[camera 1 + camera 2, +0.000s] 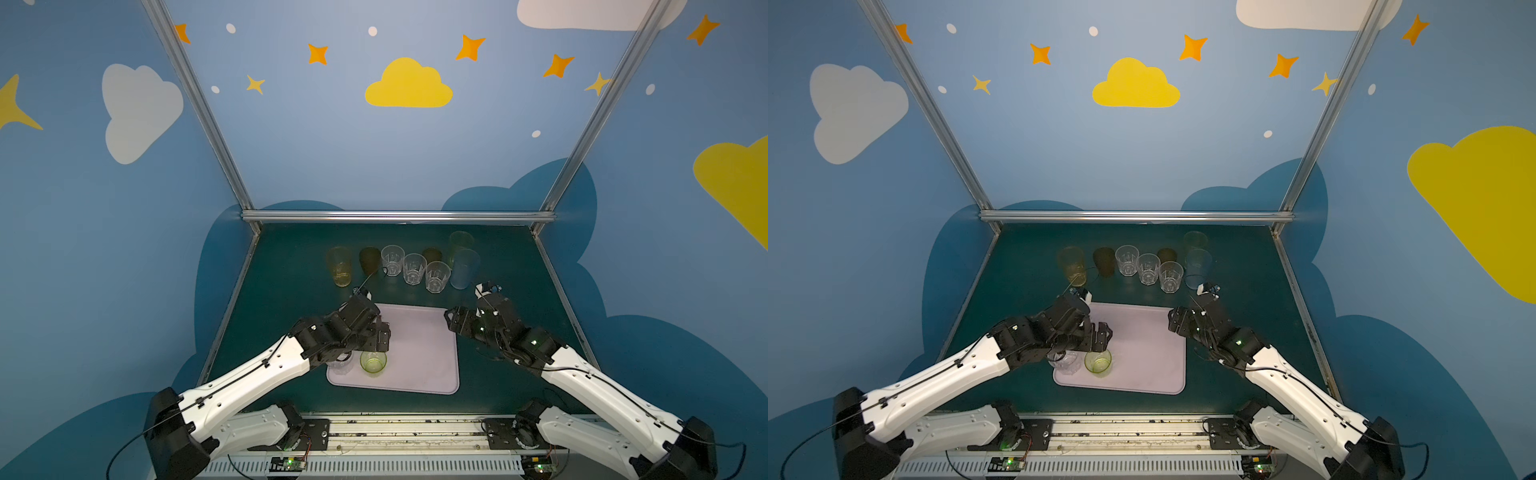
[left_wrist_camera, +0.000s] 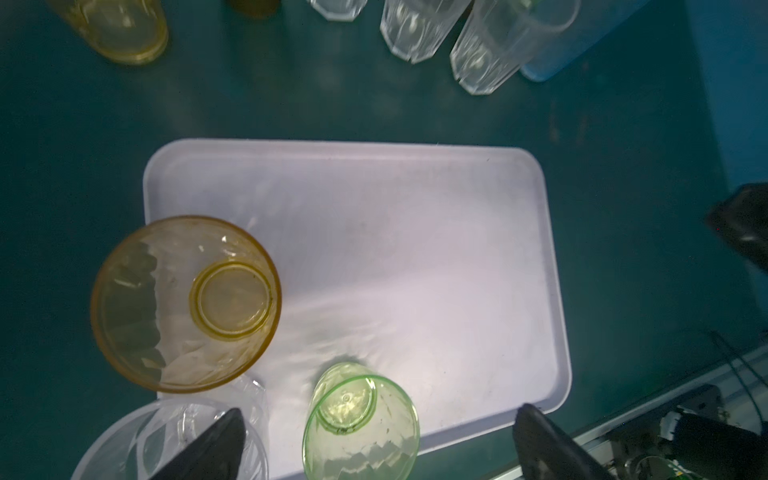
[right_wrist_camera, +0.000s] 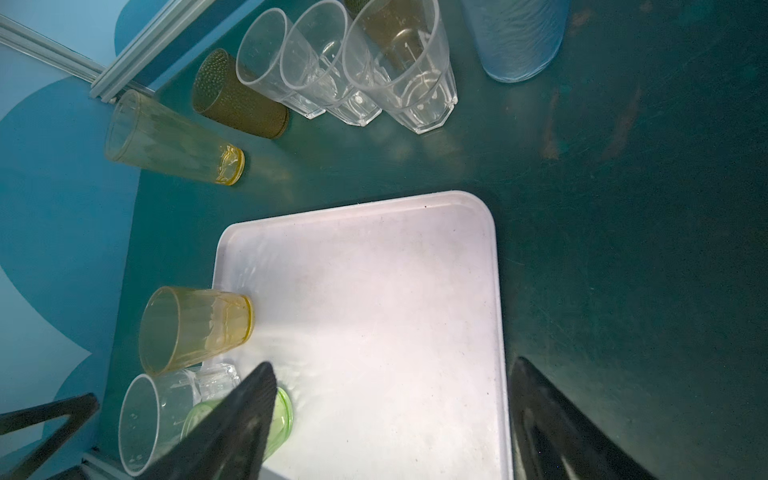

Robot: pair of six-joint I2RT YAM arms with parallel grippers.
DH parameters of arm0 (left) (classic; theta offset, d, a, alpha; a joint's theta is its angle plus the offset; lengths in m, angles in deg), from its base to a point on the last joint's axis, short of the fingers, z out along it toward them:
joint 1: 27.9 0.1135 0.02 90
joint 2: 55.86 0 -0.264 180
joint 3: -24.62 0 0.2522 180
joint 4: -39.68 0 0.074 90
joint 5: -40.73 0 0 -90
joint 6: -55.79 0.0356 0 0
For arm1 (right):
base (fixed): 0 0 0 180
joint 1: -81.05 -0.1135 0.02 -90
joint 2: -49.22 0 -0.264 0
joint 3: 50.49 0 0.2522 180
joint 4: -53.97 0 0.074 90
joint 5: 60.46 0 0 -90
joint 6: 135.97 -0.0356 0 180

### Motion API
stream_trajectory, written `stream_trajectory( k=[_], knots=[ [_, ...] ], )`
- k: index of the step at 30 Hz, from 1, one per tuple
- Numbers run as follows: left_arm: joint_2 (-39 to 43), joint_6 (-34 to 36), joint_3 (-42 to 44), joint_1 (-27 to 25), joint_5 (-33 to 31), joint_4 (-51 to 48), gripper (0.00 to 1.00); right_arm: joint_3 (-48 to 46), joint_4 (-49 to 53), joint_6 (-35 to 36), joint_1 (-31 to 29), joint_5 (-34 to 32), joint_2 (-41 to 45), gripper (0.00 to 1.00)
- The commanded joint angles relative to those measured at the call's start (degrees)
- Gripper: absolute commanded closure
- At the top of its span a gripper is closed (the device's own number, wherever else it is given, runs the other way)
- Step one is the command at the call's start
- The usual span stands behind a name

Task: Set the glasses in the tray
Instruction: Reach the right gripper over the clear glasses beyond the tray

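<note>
The pale lilac tray (image 1: 424, 345) lies mid-table. Three glasses stand at its near-left end: a short green one (image 2: 360, 424), an orange one (image 2: 185, 303) and a clear faceted one (image 2: 166, 440). My left gripper (image 2: 381, 409) is open, and the green glass (image 1: 373, 362) stands free below its fingers. My right gripper (image 3: 392, 363) is open and empty over the tray's right side (image 3: 374, 311). Behind the tray stand a tall yellow glass (image 1: 340, 266), a brown one (image 1: 370, 259), three clear ones (image 1: 414, 268), another brown (image 1: 432, 254), a tall green (image 1: 460, 243) and a blue (image 1: 464, 268).
The dark green table (image 1: 291, 291) is boxed in by aluminium frame bars (image 1: 395, 216) at the back and sides, with blue walls behind. A rail with the arm bases (image 1: 407, 432) runs along the front edge.
</note>
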Motion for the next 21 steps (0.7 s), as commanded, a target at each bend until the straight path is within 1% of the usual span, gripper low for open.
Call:
stream_trajectory(
  k=[1,6,12,14,17,21],
  knots=[
    [2.5,0.8,2.4,0.3,-1.6,6.4,0.0,4.2,-0.2,0.9,0.3,1.4,-2.8,0.13],
    [3.2,1.0,3.6,1.2,-1.5,8.1,0.0,13.7,3.7,5.3,0.9,3.2,-11.9,0.13],
    [5.6,1.1,5.2,1.5,1.2,8.4,0.0,32.0,13.5,14.1,2.5,6.6,-26.4,0.14],
    [7.3,1.4,5.3,1.7,0.9,7.5,0.0,37.7,16.6,17.0,2.7,6.8,-30.7,0.14],
    [9.9,2.1,6.1,1.9,0.3,6.7,0.0,42.9,19.1,18.9,3.1,6.6,-34.7,0.14],
    [13.0,1.7,7.8,2.2,-0.8,6.9,0.0,44.8,19.6,18.9,3.7,7.1,-36.9,0.14]
  ],
)
